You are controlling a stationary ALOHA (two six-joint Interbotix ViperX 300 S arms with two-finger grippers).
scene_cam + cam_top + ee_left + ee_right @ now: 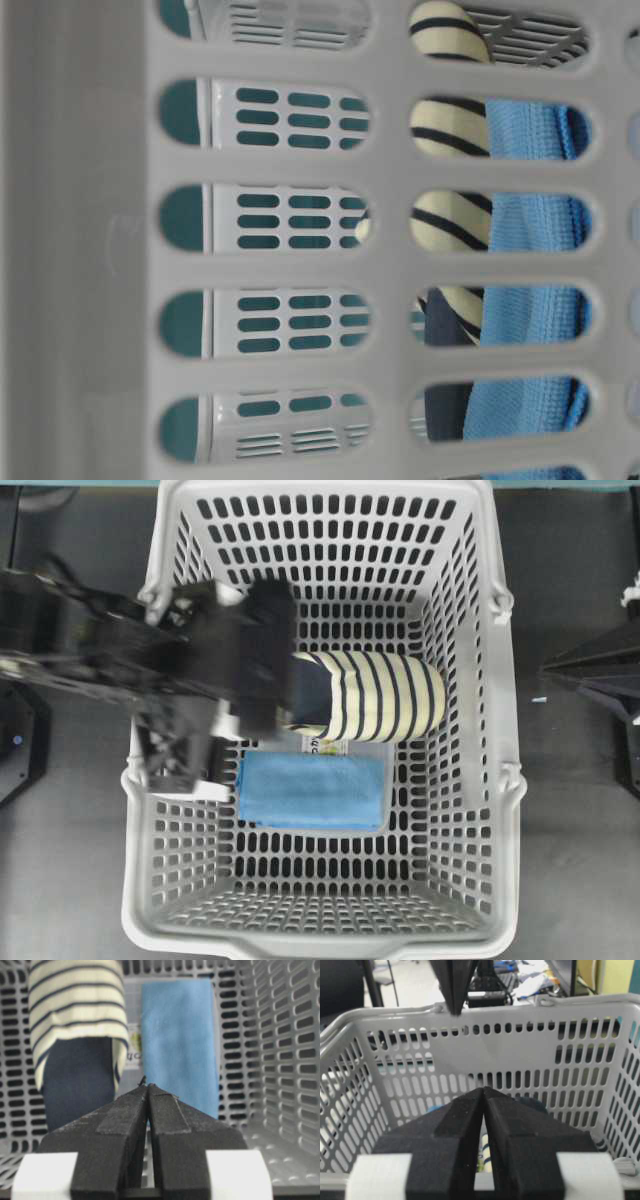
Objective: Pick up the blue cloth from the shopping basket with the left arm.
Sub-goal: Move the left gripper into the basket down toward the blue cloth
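Note:
The blue cloth (312,790) lies flat on the floor of the shopping basket (330,500), folded into a rectangle. Just behind it rests a striped slipper (385,695) with a navy insole. The left arm (240,660) reaches in over the basket's left rim and looks blurred. In the left wrist view my left gripper (148,1086) is shut and holds nothing. It hangs above the floor, its tips in line with the gap between the navy insole (77,1080) and the blue cloth (177,1040). My right gripper (483,1090) is shut and empty outside the basket's right wall.
A clear packet with a printed label (325,745) peeks out between slipper and cloth. The basket's slotted walls (280,1050) rise on all sides below the left gripper. The right arm (595,670) is held above the dark table right of the basket.

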